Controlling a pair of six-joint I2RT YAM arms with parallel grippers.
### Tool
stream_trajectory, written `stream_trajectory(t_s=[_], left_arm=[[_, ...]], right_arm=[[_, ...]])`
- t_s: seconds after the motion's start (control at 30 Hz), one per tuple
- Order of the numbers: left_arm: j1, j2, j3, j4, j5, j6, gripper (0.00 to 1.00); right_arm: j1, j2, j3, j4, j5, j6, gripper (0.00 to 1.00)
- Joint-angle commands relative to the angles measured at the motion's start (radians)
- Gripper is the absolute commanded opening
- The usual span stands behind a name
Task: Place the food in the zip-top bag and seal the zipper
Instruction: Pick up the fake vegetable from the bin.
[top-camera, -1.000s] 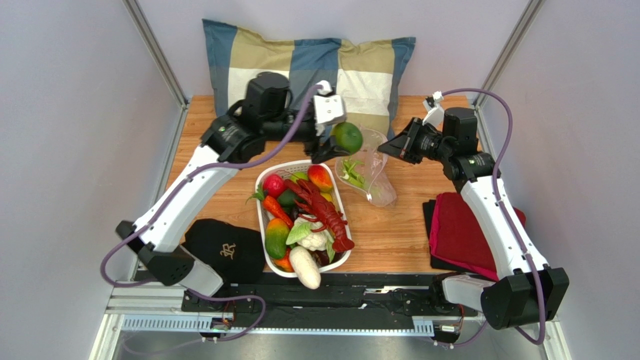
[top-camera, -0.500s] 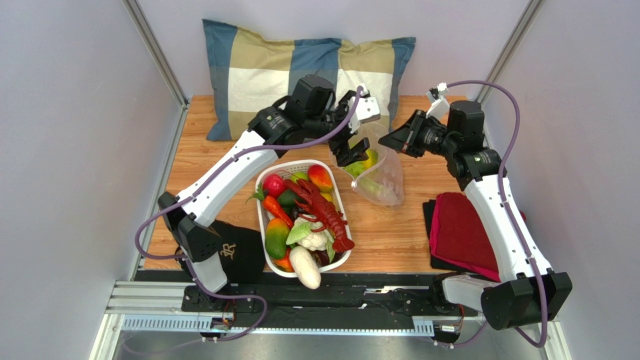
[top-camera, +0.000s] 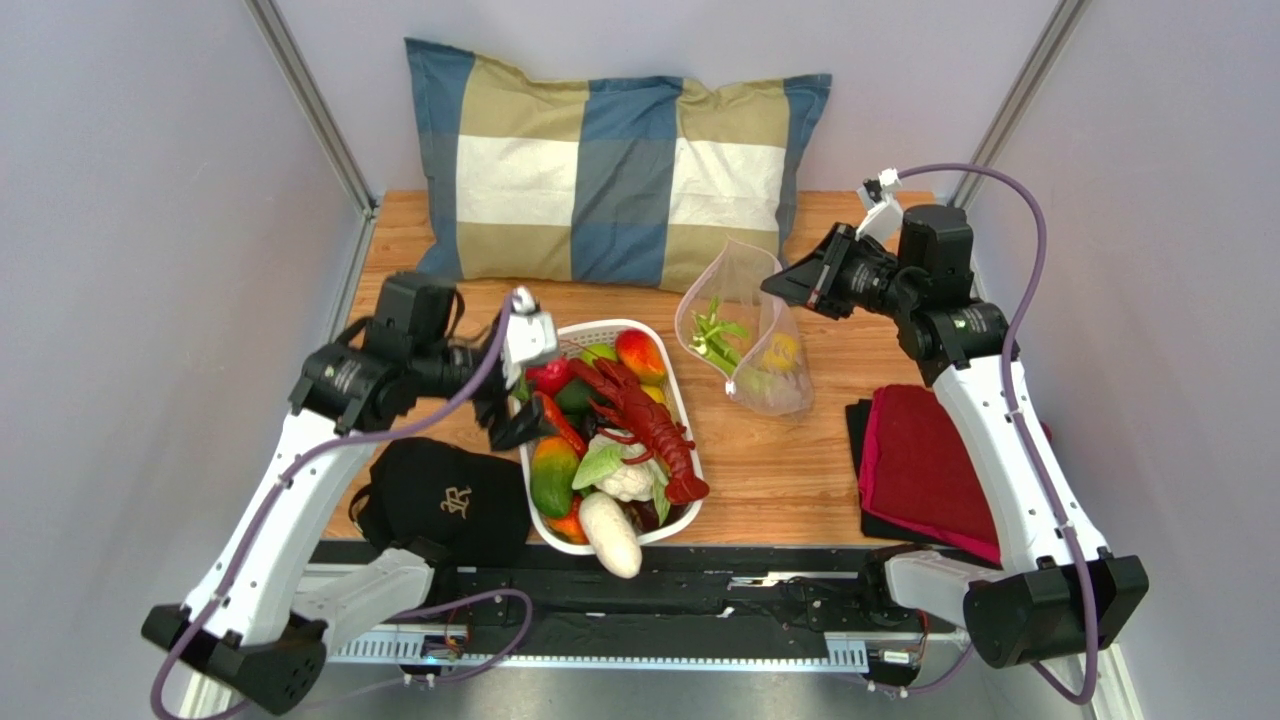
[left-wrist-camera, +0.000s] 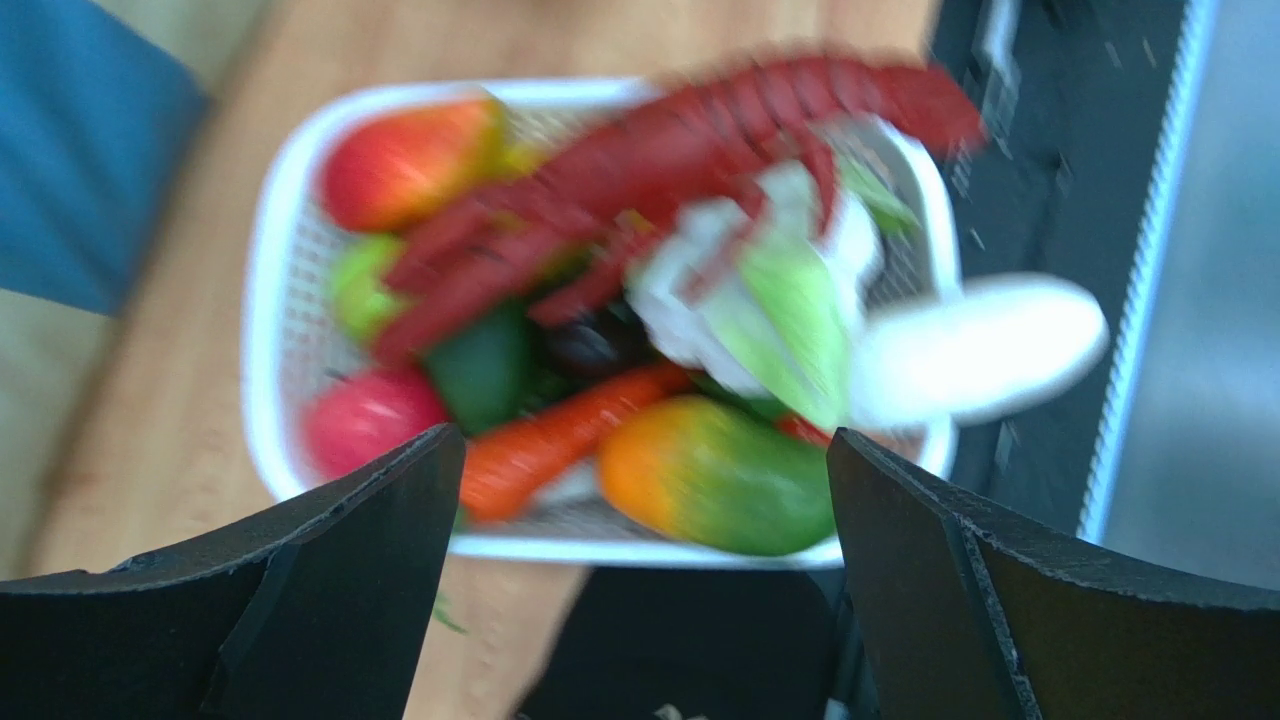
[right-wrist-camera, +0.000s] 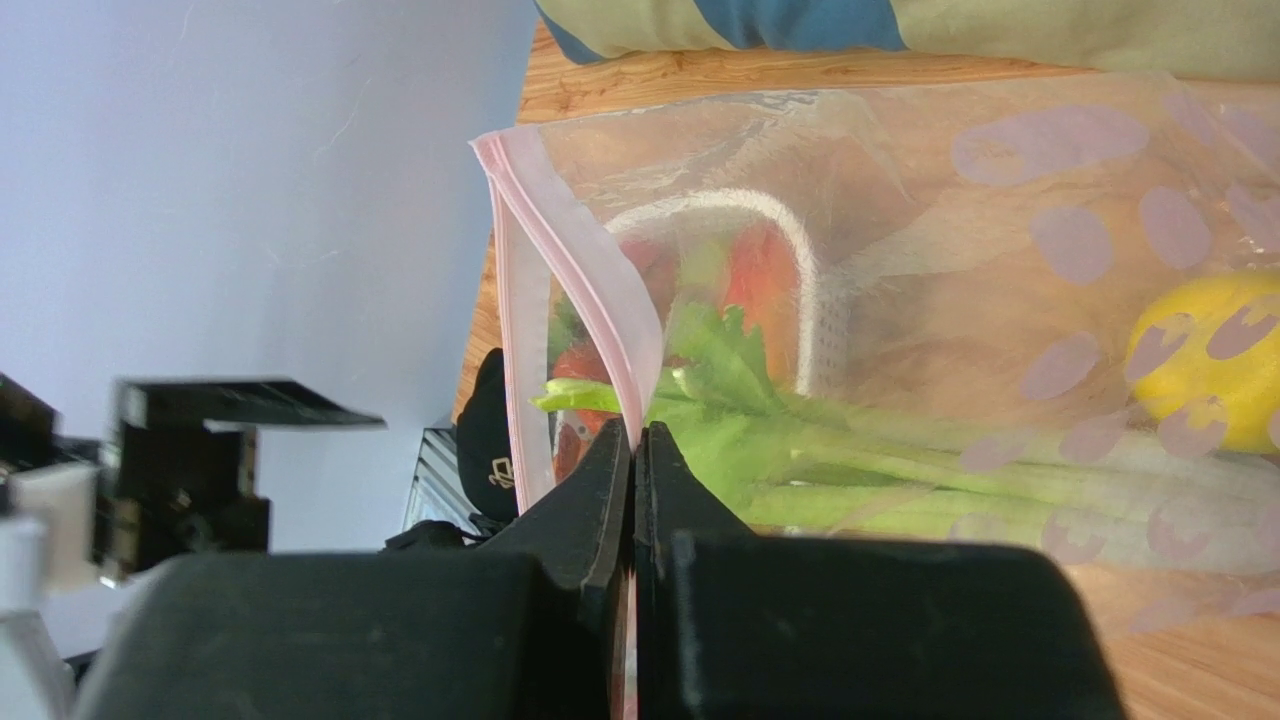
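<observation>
Back from the zip-top bag (top-camera: 759, 360) swings the left gripper (left-wrist-camera: 639, 480), jaws open, empty, above the basket (left-wrist-camera: 259, 300), carrot (left-wrist-camera: 559, 438) lying finger-to-finger below; right gripper (right-wrist-camera: 634, 450) pinches the zipper (right-wrist-camera: 519, 300), bag beside basket.

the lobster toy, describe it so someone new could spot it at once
On the wooden table, find the white basket near the front edge. The lobster lies diagonally on top of the pile inside, the only long dark-red thing with spindly legs.

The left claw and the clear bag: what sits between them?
The top view shows the white basket, heaped with toy food, between the left gripper and the zip-top bag, then a narrow strip of bare wooden table.
</observation>
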Motion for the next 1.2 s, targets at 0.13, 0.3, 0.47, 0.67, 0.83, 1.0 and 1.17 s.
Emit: stream_trajectory(t_s=[0.13,0.3,0.47,0.67,0.83,1.0,1.17], left_arm=[[-0.019,-0.122,-0.264,-0.153,0.017,0.29,0.99],[-0.223,-0.281,-0.357,-0.072,0.047,0.339,0.99],[-0.51,-0.259,-0.368,0.028,-0.065,0.342,0.96],[-0.682,-0.098,-0.325,0.077,-0.089,0.484,0.93],[-0.701,0.009,-0.27,0.025,-0.081,0.63,0.93],[-0.704,0.103,-0.216,-0.076,-0.062,0.754,0.93],[-0.734,0.122,-0.267,-0.082,-0.112,0.84,0.92]], right_arm=[[0.003,-0.005,-0.006,0.037,0.011,-0.005,0.0],[0.003,-0.014,-0.02,0.025,0.025,-0.033,0.0],[0.001,-0.012,-0.042,0.033,0.023,-0.034,0.0],[0.003,-0.018,-0.037,0.023,0.025,-0.052,0.0],[0.003,-0.022,-0.04,0.005,0.02,-0.065,0.0],[0.003,-0.014,-0.028,0.005,0.015,-0.066,0.0],[0.003,-0.023,-0.019,-0.007,0.017,-0.065,0.0]])
